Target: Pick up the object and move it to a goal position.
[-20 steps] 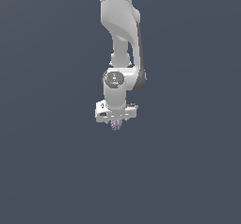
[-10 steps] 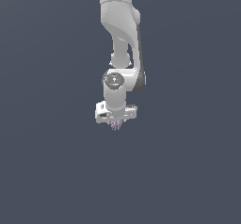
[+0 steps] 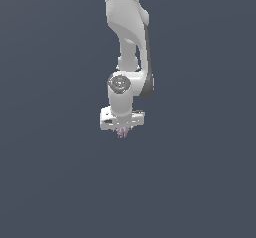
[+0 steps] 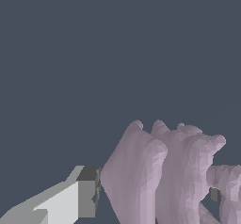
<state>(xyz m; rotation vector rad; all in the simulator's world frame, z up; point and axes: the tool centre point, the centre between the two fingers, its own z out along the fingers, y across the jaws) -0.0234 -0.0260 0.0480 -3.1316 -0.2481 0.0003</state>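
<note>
The object (image 3: pixel 122 132) is a tiny pale lilac-pink ribbed lump with spiky edges, hanging just under the white gripper head. My gripper (image 3: pixel 122 130) points straight down and is shut on it, held in the air against the plain dark grey backdrop. In the wrist view the object (image 4: pixel 164 176) looms large between the fingers. One grey-tipped finger (image 4: pixel 85 198) presses its side, while the opposite finger (image 4: pixel 215 195) is mostly hidden behind the lump.
The white arm (image 3: pixel 127 37) rises straight up from the gripper and leaves the picture at the top. Everything around it is uniform dark grey, with no other object, surface edge or goal marker showing.
</note>
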